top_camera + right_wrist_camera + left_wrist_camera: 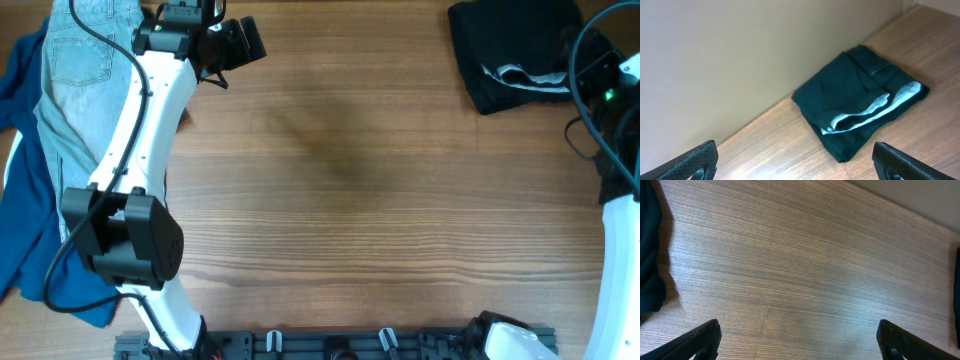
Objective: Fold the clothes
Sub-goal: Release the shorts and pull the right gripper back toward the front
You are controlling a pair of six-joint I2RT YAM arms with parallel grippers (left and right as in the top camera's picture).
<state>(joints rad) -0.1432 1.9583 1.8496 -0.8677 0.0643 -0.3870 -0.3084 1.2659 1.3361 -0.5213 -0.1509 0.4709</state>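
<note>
Your folded black shorts (pixel 515 50) lie at the far right corner of the table (pixel 350 150), pale lining showing — your left gripper (pixel 799 341) and right gripper (pixel 797 162) both hang empty, fingers spread wide apart.

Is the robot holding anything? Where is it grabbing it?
Nothing. The left gripper and the right gripper both have open, empty jaws; the folded black shorts lie untouched on the table.
</note>
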